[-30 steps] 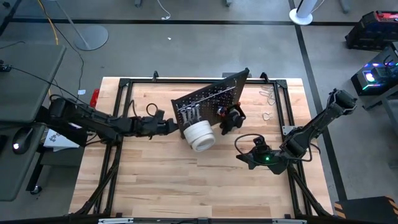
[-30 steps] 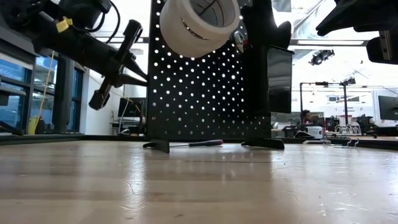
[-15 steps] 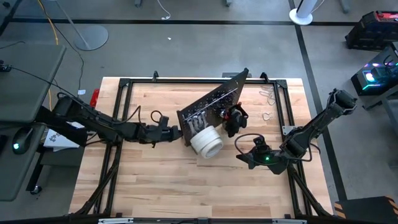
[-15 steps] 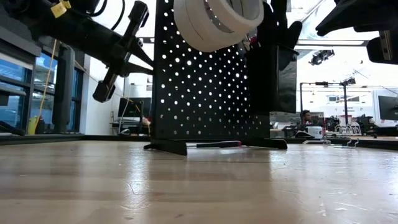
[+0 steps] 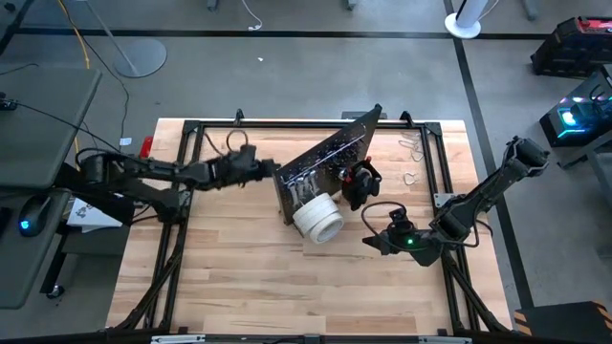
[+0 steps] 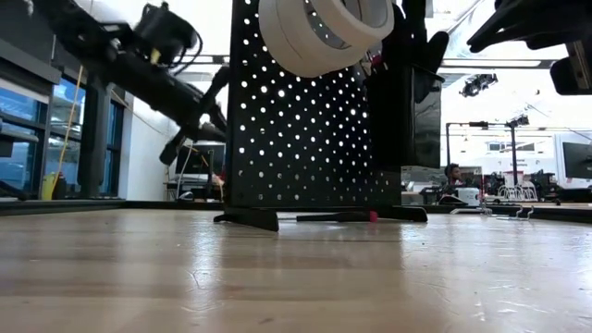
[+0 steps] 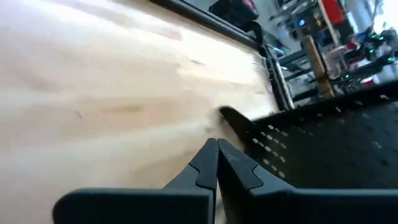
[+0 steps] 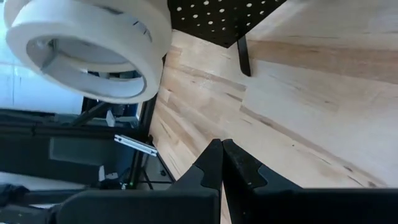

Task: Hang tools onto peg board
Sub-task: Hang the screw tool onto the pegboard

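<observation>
The black peg board [image 5: 330,153] stands upright and slantwise at the table's middle, on flat feet [image 8: 244,56]. White tape rolls [image 5: 316,216] hang from its near face, also in the right wrist view [image 8: 87,50]. A black glove-like bundle [image 5: 359,182] and small silver tools [image 5: 298,182] hang beside them. My left gripper [image 5: 275,170] is shut and holds nothing. It stands at the board's left end, on its far side, its tips [image 7: 216,146] just short of a foot [image 7: 236,121]. My right gripper [image 5: 368,239] hovers shut and bare near the board's right part [image 8: 221,146].
A slim dark tool with a red tip [image 6: 342,216] lies on the table behind the board. Small wire pieces [image 5: 411,143] lie at the far right. A black frame [image 5: 191,129] borders the table. Bare wood [image 5: 287,277] stretches along the near side.
The peg board has turned: its left end swung toward the table's near edge with the tape rolls, while its right end stayed put. My left gripper, shut throughout, has then gone from the near side of that end toward the far edge, round to the board's far side.
</observation>
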You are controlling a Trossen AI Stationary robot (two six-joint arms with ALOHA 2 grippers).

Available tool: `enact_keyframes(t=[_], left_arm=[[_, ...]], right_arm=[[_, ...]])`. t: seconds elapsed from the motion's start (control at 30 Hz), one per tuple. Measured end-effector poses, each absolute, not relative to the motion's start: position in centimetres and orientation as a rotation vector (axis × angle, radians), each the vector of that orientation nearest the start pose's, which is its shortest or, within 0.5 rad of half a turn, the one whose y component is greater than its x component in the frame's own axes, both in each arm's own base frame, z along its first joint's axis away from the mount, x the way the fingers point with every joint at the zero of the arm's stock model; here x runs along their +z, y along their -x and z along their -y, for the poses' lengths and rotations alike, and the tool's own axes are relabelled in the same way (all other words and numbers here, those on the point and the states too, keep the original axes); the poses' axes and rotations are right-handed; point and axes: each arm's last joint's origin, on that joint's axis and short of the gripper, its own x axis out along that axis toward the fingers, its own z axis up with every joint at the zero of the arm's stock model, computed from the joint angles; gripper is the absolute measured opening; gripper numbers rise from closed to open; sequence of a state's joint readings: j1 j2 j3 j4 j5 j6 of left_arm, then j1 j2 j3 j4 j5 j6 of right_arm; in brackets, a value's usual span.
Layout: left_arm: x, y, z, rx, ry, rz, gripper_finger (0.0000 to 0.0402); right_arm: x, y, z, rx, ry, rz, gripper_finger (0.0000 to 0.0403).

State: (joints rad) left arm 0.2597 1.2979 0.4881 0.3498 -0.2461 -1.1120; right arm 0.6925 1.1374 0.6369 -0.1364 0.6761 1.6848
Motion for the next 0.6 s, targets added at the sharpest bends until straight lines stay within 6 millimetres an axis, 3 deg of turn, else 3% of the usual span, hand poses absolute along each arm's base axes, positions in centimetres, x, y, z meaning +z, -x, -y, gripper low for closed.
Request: enact_keyframes(t=[0.13, 0.27, 0.47, 0.6], left_arm=[[17.0, -23.0, -10.1, 0.662, 1.06, -0.222, 0.0], [15.5, -22.9, -11.6, 0.588, 1.061, -0.332, 0.0], [13.8, -23.1, -11.1, 0.565, 1.037, -0.444, 0.0], [12.8, -23.4, -9.6, 0.552, 1.041, -0.557, 0.0]], right_arm=[[22.4, -18.8, -12.6, -0.405, -1.293, -0.351, 0.0], [22.3, -19.2, -12.0, -0.414, -1.34, -0.382, 0.0], [22.2, -19.8, -10.9, -0.469, -1.288, -0.348, 0.0], [20.9, -19.8, -10.3, -0.546, -1.248, -0.431, 0.0]])
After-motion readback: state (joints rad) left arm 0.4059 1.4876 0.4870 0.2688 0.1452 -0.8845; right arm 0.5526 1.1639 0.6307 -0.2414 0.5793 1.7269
